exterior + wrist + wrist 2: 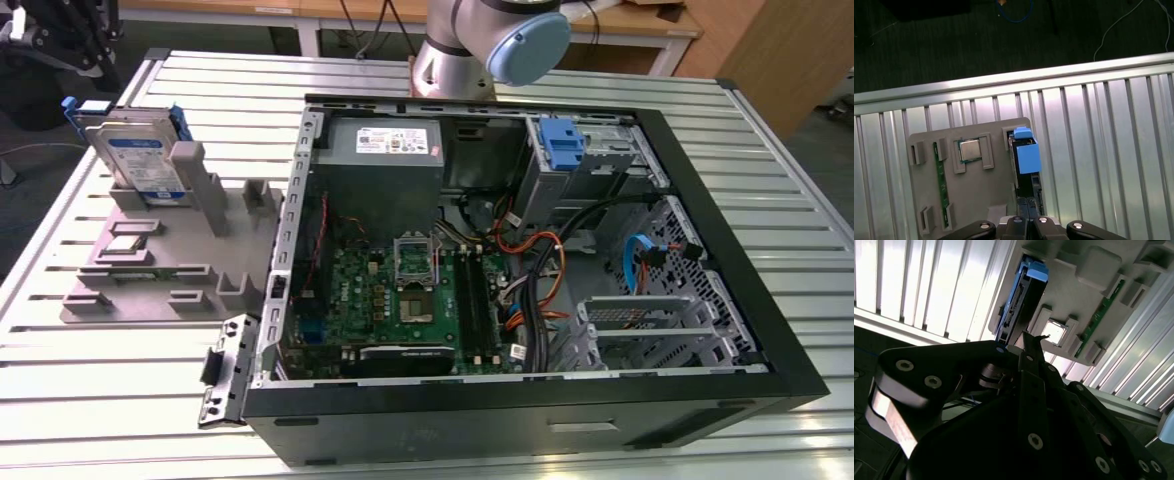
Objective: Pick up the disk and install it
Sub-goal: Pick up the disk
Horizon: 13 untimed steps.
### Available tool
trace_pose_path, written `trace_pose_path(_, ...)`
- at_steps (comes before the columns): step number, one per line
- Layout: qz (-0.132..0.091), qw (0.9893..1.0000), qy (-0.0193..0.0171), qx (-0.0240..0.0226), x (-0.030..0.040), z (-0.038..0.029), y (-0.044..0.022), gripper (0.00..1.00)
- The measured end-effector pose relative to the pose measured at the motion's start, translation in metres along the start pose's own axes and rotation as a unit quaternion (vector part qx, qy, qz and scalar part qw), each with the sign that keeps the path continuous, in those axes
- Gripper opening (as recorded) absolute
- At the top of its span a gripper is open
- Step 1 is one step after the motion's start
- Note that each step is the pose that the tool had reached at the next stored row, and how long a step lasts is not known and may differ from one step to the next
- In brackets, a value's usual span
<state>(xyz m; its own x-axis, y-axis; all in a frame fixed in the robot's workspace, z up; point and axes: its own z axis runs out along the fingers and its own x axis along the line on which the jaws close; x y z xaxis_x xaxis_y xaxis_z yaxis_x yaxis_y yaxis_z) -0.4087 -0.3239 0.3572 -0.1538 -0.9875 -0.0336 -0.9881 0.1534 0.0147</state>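
Worktop: a ribbed metal worktop (80, 390) carries everything. A grey holder (147, 270) sits at the exterior view's left, just beside an open computer case (747, 300).
Holder: besides the disk (134, 158), it keeps a square chip (970, 149) in a pocket and a green memory stick (942, 186) in a groove. A grey post (187, 170) rises close against the disk's labelled face.
Case: inside are a power supply (387, 142), a green circuit board (400, 290), a tangle of cables (534, 270), a blue latch (562, 148) and a metal cage (641, 325). The case's side wall (296, 200) stands between the holder and these parts.
Arm: the base of the arm (497, 42) rises behind the case in the exterior view.
Disk place: it stands on edge in a slot at the end of the holder farther from the exterior camera, outside the case.
Disk and end effector: in both wrist views the end effector (1028, 223) hangs above the disk, apart from it and roughly in line with its upper edge.
End effector state: the fingers lie together with nothing between them.
Disk looks: it is flat, rectangular and silver, with a white-and-blue label on the broad face. A blue plastic frame runs along its edges, with a blue tab at the top.
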Motion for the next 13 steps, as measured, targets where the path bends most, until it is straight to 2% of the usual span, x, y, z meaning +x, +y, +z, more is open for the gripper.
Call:
trace_pose_path(7, 0.000, 1.0000, 0.0001, -0.0001, 0.0003, 0.0037, -0.0001, 0.10)
trace_pose_path(11, 0.000, 1.0000, 0.0001, -0.0001, 0.0005, 0.0085, 0.0000, 0.10)
trace_pose_path(13, 0.007, 1.0000, 0.0001, 0.0000, 0.0005, 0.0088, 0.0001, 0.10)
